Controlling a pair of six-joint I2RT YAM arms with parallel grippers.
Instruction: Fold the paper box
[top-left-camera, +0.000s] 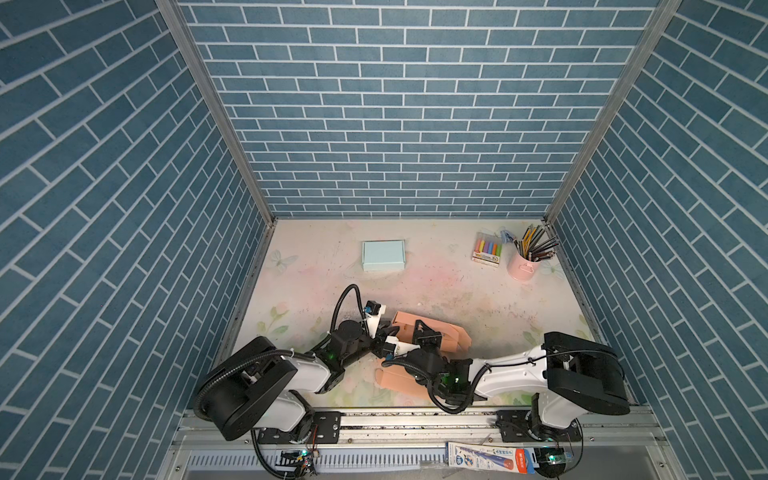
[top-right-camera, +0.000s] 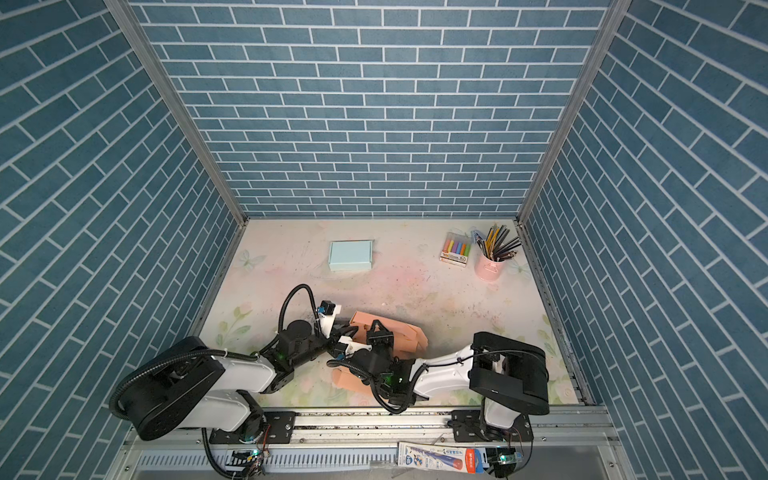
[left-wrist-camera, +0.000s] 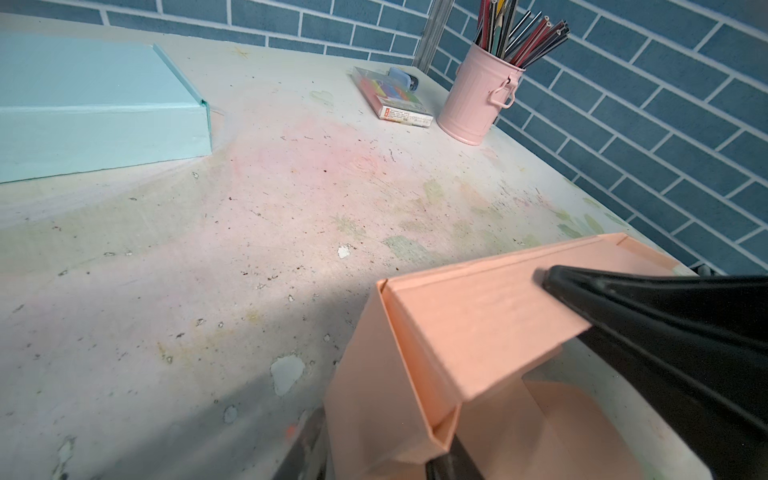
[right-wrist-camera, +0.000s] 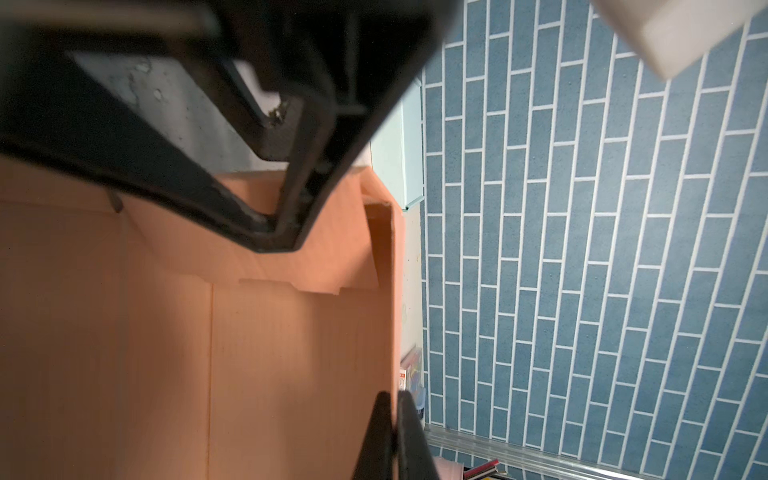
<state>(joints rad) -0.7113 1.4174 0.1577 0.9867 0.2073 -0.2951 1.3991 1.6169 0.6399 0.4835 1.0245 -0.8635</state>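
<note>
The peach paper box (top-left-camera: 446, 334) (top-right-camera: 405, 338) stands partly folded near the table's front middle, and one flap (top-left-camera: 395, 379) lies flat toward the front edge. My left gripper (top-left-camera: 392, 331) (top-right-camera: 351, 331) meets the box's left end. In the left wrist view its jaws (left-wrist-camera: 378, 449) straddle a folded corner wall (left-wrist-camera: 478, 324), one finger outside and one inside, still closing on it. My right gripper (top-left-camera: 424, 328) (top-right-camera: 380, 328) reaches in from the right. In the right wrist view its fingers (right-wrist-camera: 392, 399) pinch the thin edge of an upright panel (right-wrist-camera: 291, 353).
A folded light-blue box (top-left-camera: 383, 255) sits at the back left of the table. A pack of coloured chalk (top-left-camera: 487, 249) and a pink cup of pencils (top-left-camera: 524, 266) stand at the back right. Blue brick walls enclose three sides. A packaged item (top-left-camera: 490, 455) lies on the front rail.
</note>
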